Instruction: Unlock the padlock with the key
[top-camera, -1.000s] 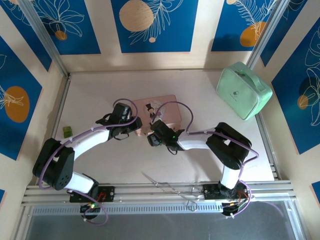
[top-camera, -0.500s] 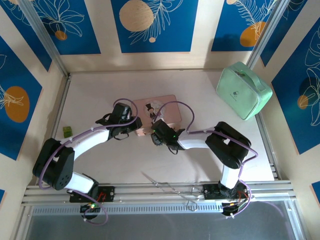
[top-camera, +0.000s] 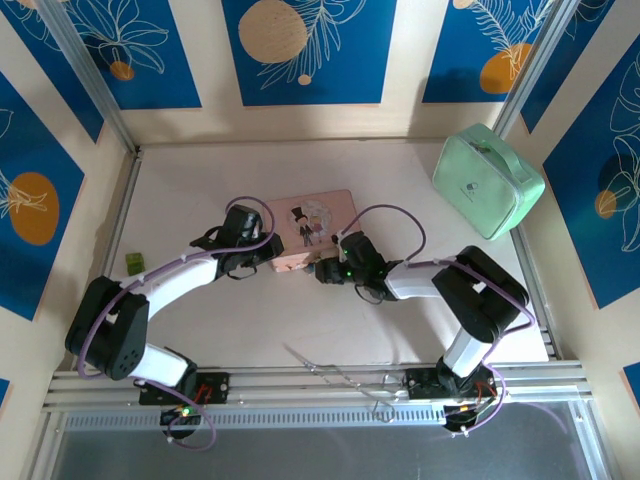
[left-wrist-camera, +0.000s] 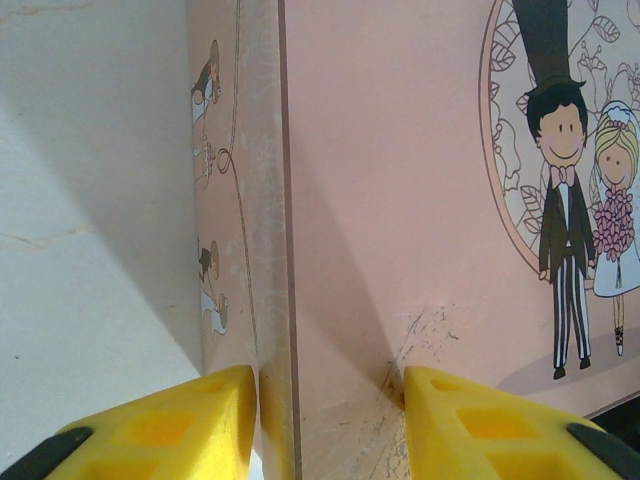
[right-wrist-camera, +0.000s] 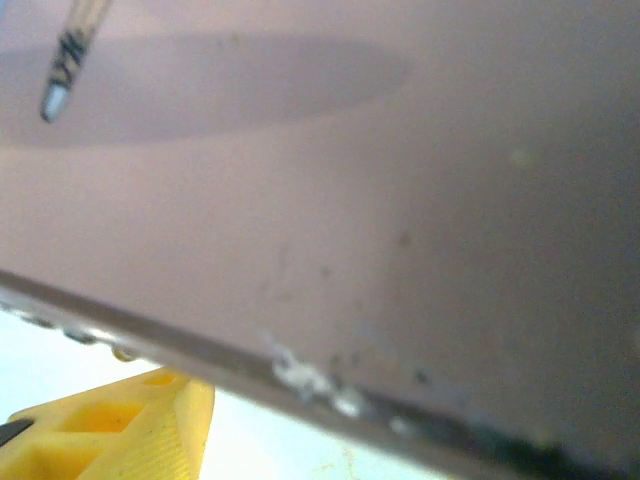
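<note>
The claw (left-wrist-camera: 330, 425) clamps the pink box (left-wrist-camera: 400, 200) at its edge: one yellow finger against the side wall, one on the lid.

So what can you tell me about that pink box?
The pink tin box is a flat rectangle lying lid-up, lid shut, with a cartoon bride and groom printed on top and scuffs near one corner. The left gripper straddles its near left corner; the right gripper is at its near edge.

R gripper (top-camera: 320, 270) shifted right along tin (top-camera: 285, 212).
</note>
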